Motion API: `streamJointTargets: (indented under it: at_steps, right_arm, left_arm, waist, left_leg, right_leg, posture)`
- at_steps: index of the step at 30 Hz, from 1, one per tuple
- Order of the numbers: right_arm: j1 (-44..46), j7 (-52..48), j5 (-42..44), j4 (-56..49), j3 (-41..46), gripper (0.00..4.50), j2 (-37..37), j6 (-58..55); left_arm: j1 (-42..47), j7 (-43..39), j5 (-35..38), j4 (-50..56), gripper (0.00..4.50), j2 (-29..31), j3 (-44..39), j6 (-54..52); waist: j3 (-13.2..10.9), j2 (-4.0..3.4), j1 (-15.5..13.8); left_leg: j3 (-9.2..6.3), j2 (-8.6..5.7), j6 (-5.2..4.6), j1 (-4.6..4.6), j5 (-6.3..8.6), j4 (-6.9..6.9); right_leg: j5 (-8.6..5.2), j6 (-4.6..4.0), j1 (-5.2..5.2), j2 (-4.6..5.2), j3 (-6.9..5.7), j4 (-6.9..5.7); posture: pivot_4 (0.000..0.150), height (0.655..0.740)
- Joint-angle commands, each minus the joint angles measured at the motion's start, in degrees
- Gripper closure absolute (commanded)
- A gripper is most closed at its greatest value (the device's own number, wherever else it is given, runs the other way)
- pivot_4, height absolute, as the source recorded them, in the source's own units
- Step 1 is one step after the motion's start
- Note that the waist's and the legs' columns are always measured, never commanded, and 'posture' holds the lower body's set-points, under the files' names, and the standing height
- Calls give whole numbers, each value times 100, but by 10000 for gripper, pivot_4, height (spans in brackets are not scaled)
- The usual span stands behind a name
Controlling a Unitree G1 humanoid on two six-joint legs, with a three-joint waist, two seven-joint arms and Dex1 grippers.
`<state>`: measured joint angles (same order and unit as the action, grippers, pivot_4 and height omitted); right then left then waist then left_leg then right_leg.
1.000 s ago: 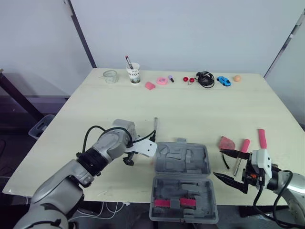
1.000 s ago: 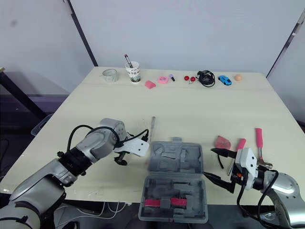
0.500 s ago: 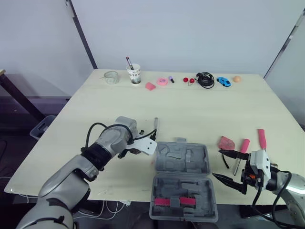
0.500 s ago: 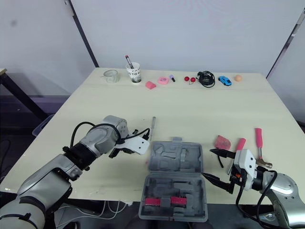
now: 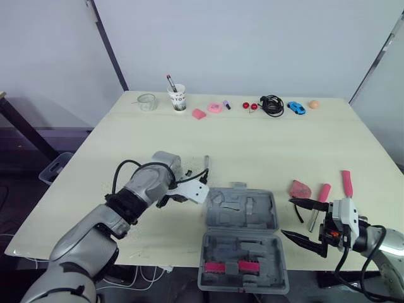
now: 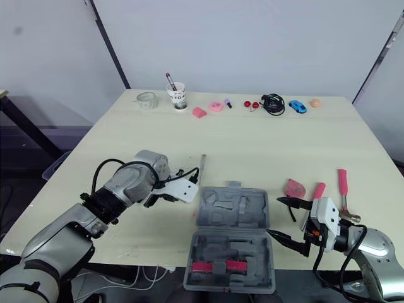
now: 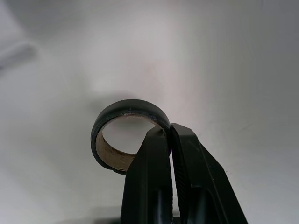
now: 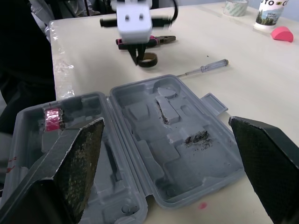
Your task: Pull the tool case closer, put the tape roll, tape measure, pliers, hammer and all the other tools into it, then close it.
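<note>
The grey tool case (image 5: 242, 214) lies open near the table's front edge, its lid (image 5: 243, 268) toward me with red pieces in it. My left gripper (image 7: 169, 131) is shut on the rim of the black tape roll (image 7: 112, 116), just left of the case and low over the table. Red-handled pliers (image 8: 154, 41) lie behind the left gripper (image 8: 137, 59). A thin screwdriver (image 5: 206, 163) lies past the case's far left corner. My right gripper (image 5: 304, 221) is open and holds nothing, right of the case. Beside it lie red-handled tools (image 5: 319, 199), (image 5: 346, 183) and a red lump (image 5: 300, 188).
Along the far edge stand a glass jar (image 5: 146, 101), a paper cup with a pen (image 5: 177, 96), small pink items (image 5: 207, 110), a black cable coil (image 5: 273, 104), a blue toy car (image 5: 297, 107) and an orange ball (image 5: 314, 104). The table's front edge (image 5: 158, 252) is close.
My left gripper has shut on the tape roll and its wrist has turned and risen a little. The right gripper has stayed open in place.
</note>
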<state>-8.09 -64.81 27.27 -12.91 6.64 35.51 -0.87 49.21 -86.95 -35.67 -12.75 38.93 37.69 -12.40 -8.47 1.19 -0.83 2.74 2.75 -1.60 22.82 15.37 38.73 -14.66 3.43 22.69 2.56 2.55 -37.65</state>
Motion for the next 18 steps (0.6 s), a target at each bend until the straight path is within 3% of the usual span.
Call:
streamJointTargets:
  at_steps: [1,8,18]
  right_arm:
    - [-2,-78,102,-36,136,0,61,141]
    - [-32,-128,112,20,259,0,129,163]
    - [-122,-150,63,42,287,0,205,258]
  left_arm:
    - [217,-436,356,599,44907,-55,-310,-254]
    - [420,-554,1068,668,44907,-399,-175,-723]
    - [744,-554,1835,-478,44907,-936,3,-777]
  waist:
    - [0,0,3]
    - [0,0,14]
    - [0,1,6]
  left_leg:
    - [1,0,0,0,0,0]
    - [-1,0,0,-2,0,1]
    - [-1,-2,0,0,0,3]
  right_leg:
    - [0,0,0,0,0,0]
    - [0,2,0,-1,0,-2]
    - [0,2,0,-2,0,-1]
  posture:
    - [1500,7400]
    - [1500,7400]
    - [1500,7400]
